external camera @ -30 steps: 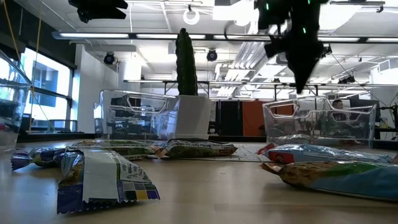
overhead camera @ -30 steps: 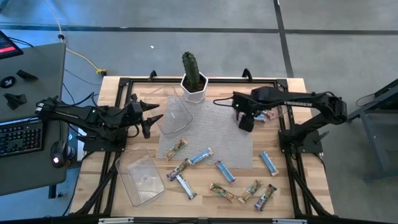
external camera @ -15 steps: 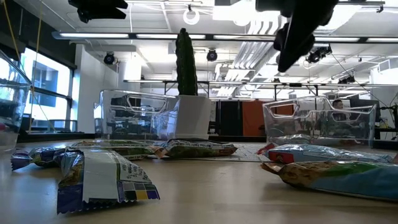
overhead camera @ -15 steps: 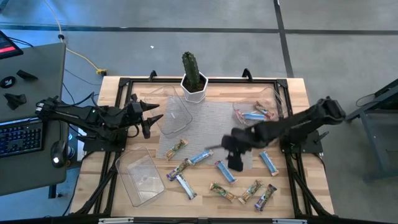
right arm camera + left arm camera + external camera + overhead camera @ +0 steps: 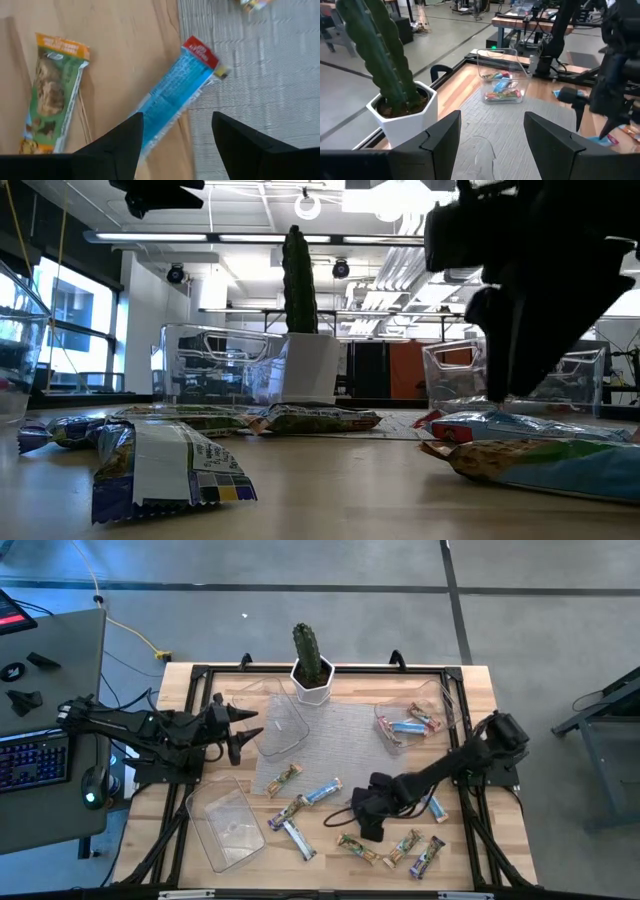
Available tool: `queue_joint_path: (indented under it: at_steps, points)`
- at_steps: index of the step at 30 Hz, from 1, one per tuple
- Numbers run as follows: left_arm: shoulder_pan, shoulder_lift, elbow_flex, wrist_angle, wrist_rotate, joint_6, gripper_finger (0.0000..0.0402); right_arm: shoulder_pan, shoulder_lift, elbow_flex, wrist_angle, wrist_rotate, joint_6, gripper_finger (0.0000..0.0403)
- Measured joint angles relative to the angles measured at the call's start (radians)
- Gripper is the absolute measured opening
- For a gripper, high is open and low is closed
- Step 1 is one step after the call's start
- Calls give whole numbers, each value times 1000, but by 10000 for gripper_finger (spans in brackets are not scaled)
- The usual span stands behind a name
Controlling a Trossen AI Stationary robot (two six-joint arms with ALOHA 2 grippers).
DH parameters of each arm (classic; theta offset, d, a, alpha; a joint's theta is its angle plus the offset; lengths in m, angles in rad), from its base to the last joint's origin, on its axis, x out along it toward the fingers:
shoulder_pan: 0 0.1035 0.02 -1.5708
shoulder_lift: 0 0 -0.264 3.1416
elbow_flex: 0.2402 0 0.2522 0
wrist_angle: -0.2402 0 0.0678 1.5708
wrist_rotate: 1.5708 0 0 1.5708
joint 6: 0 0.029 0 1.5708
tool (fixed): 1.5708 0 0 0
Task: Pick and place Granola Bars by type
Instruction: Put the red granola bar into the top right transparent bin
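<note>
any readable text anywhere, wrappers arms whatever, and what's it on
Nothing can be read for certain.
Blue bar under the right hand: print on wrapper and red end, too blurred.
Green-and-tan bar: orange band with lettering, too blurred.
Near bar in the low view: white label panel with small print, too small.
Bars in the clear tub: too small.
Left hand: no marking.

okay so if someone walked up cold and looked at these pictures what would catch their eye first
The right claw stands out, stretched low over the table's front with jaws open above a blue bar beside a green one. More granola bars lie scattered across the front. At the back, a tall cactus rises from a white pot; the left claw waits by a clear tub.
</note>
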Motion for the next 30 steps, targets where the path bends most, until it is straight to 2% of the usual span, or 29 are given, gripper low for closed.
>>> queue_joint_path:
  at_steps: [3,8,21,25,30]
  points:
    - [0,0,0,0,-2,-5,213,21,19,0,18,-24,68,220]
    - [0,0,0,0,-3,-5,213,69,21,0,41,-6,168,220]
    - [0,0,0,-2,-3,-5,213,122,125,7,40,73,204,218]
    - [0,0,0,-2,-3,-6,213,131,131,7,-12,108,189,198]
    - [0,0,0,-2,-3,-6,213,134,132,6,-36,101,189,146]
